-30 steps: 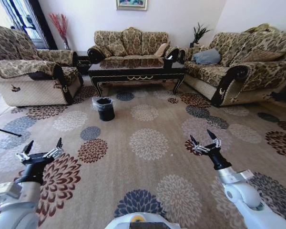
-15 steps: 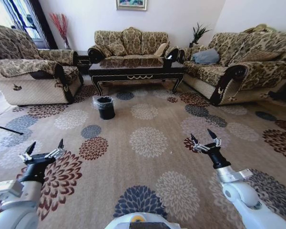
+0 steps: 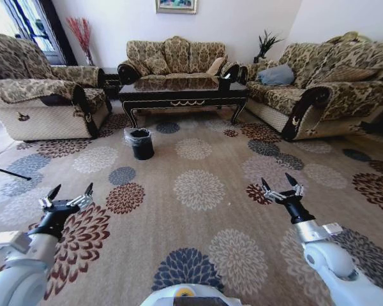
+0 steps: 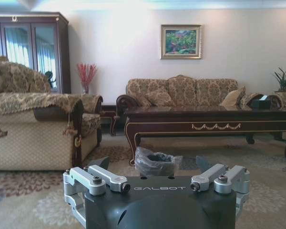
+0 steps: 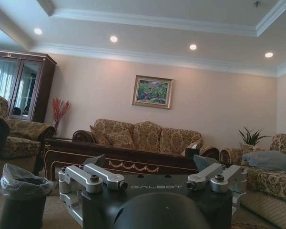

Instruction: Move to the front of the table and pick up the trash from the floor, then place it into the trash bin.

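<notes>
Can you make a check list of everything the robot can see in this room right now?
Surface: floor, flower-patterned carpet, open ahead of the robot.
Job's things: trash bin upright on the carpet near the table's left front leg; trash: nothing seen.
Clutter: black box on the table's right end.
Hands: left hand and right hand both open, empty, held well above the carpet.
Cables: nothing seen.
Surroundings: sofas on three sides, picture, cabinet, plant.

One word reads — "GALBOT" — on the left gripper (image 4: 152, 168) housing and the right gripper (image 5: 150, 165) housing.
</notes>
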